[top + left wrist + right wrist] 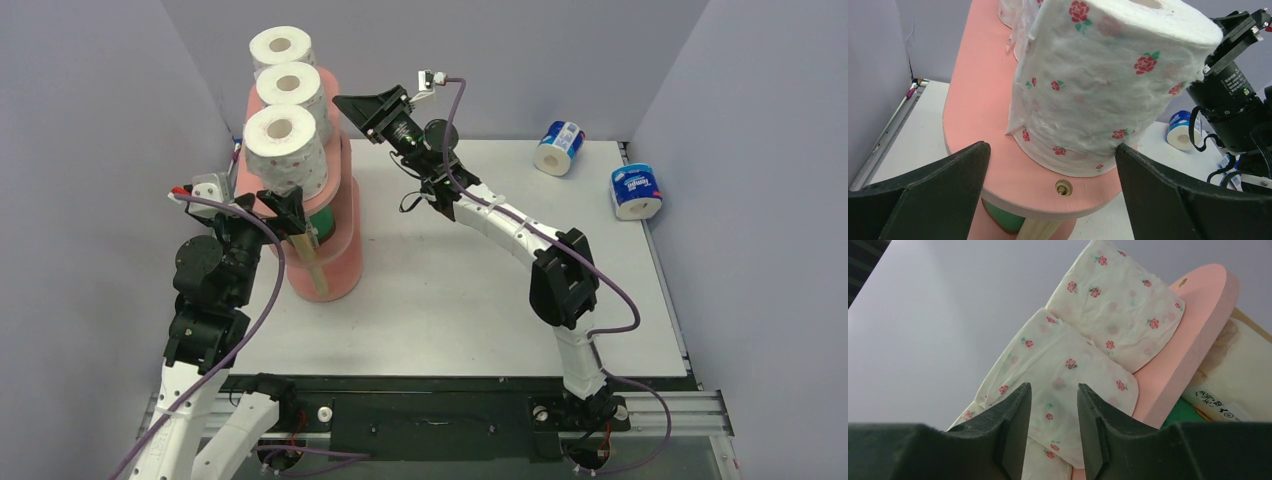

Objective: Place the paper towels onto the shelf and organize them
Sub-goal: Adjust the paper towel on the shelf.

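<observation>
Over the white table [480, 270], your left gripper [1052, 147] gapes wide and empty, straddling the nearest rose-print roll [1108, 75] at the near end of the pink shelf [978, 100] top; a nudge could topple it. Your right gripper [1054, 390], fingers drawn close with nothing between, hovers beside that row and risks a knock. The blue-wrapped rolls [559, 147] lie far right, beyond that arm.

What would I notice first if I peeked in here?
Three white rolls with little red flowers, lined up on top of a tall pink shelf at the left of the table. Then two rolls in blue wrappers off in the far right corner, and the left claw wide open, facing the nearest flowery roll.
</observation>
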